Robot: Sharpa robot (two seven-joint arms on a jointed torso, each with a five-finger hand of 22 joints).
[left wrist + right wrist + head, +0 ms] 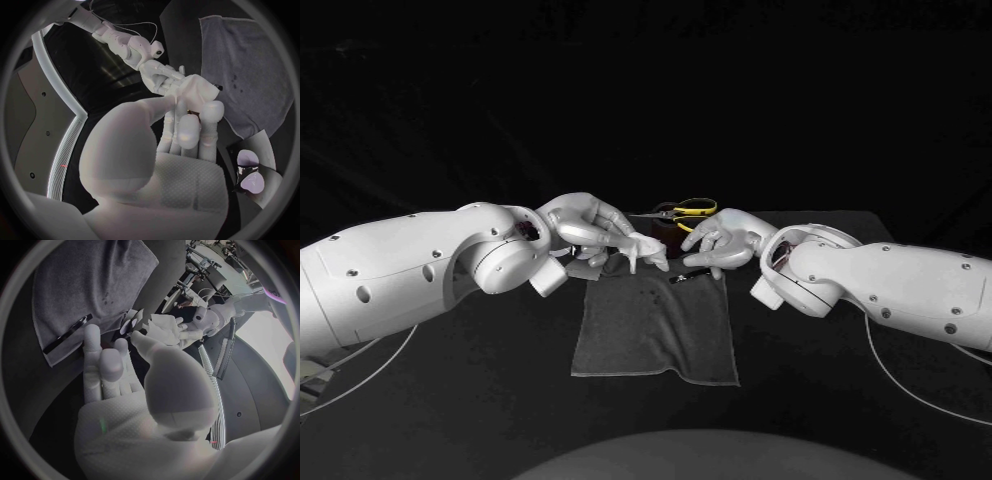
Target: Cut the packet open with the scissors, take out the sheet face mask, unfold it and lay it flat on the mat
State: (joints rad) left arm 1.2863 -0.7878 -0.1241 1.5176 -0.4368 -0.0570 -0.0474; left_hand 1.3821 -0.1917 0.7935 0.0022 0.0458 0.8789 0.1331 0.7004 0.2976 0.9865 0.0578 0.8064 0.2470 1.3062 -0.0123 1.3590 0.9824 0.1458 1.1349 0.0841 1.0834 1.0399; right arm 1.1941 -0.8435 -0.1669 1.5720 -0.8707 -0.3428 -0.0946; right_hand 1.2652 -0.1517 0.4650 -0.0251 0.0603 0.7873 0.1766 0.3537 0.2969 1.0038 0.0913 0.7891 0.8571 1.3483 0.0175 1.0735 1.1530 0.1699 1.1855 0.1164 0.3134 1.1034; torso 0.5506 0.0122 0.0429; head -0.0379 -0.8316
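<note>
The cutting looks done, and the step in hand is the unfolding. The sheet face mask (643,250) is out, a small white folded wad held in the air above the far end of the mat (656,335), toward the far edge of the surface (459,400). The left robot hand (596,228) pinches it at the fingertips. The right robot hand (715,245) is just beside it with fingers bent toward the wad; it has no hold yet. The scissors (687,210) lie behind both, nearer the far edge. A thin dark strip (687,275), perhaps trimmed from the packet, rests on the mat's far end. Next, the right robot hand likely needs to catch a free edge opposite the left's pinch, so the two can draw apart and open the folds before lowering the mask onto the mat; the layers may cling, so gripping a single layer would matter
</note>
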